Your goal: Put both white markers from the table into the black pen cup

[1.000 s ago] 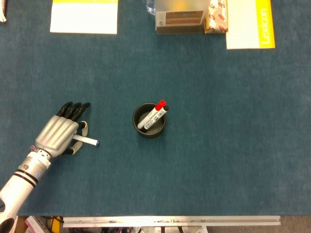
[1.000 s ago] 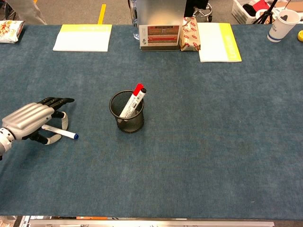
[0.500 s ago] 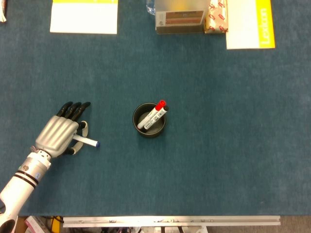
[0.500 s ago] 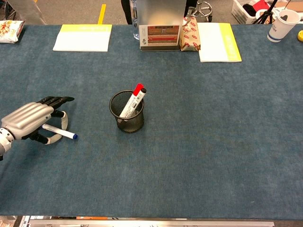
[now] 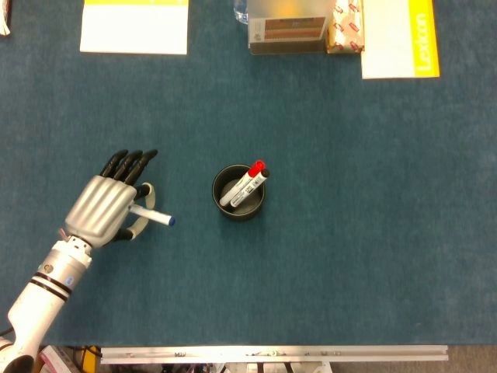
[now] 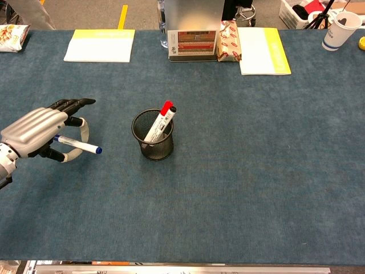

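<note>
At left of frame, the left hand [image 5: 105,207] pinches a blue-capped white marker [image 5: 152,217], other fingers extended — the black mesh pen cup [image 6: 153,135], mid-frame, holds a red-capped marker [image 6: 158,122].

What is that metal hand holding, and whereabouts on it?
The left hand holds a white marker with a blue cap, gripped near its capped end, so the blue back end sticks out toward the black pen cup.

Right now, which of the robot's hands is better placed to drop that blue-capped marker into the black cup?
The left. The left hand already holds the blue-capped marker, just to the left of the pen cup, which has a red-capped marker inside. The right hand appears in neither view.
</note>
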You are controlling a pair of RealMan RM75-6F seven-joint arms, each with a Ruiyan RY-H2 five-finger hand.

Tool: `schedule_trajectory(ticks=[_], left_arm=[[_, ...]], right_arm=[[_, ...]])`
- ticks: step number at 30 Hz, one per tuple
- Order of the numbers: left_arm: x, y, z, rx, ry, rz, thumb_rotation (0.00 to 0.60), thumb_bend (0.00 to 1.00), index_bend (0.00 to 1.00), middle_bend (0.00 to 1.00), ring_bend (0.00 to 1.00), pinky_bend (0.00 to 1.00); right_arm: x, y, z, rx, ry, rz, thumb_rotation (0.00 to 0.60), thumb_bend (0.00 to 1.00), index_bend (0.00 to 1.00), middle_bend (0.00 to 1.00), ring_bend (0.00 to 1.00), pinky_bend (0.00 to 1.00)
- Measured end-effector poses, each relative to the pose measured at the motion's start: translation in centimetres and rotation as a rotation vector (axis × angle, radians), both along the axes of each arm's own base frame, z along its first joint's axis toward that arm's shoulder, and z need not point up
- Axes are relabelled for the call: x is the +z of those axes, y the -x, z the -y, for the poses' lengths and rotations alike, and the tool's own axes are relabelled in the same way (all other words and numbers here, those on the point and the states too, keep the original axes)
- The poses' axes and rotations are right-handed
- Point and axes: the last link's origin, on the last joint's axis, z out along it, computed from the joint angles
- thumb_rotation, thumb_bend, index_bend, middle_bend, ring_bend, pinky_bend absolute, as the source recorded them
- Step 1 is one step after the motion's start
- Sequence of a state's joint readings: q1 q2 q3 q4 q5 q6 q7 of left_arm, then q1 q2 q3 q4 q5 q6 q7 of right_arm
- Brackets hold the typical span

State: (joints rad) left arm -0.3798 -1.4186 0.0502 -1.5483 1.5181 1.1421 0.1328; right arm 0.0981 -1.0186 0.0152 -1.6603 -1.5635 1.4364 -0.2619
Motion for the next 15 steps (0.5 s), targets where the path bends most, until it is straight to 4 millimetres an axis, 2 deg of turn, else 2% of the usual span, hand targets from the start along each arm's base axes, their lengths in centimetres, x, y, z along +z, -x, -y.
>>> schedule_trajectory(ticks=[6,15], left_arm=[[0.6,-2.5,-0.5,0.028,-0.019,0.062,0.600,0.33,0.67,0.00,0.00,0.00],[1.7,-6.4,-2.5,0.032,-0.075,0.104,0.600,0.33,0.68,0.00,0.00,0.00]], right_arm=[[-0.1,0.0,0.0,-0.002,-0.002,-0.002,0.600,0.87,0.57,0.39,0.26,0.16],[-0.2,0.1,0.0,-0.004,-0.006,-0.006,0.600,0.87,0.57,0.39,0.26,0.16]])
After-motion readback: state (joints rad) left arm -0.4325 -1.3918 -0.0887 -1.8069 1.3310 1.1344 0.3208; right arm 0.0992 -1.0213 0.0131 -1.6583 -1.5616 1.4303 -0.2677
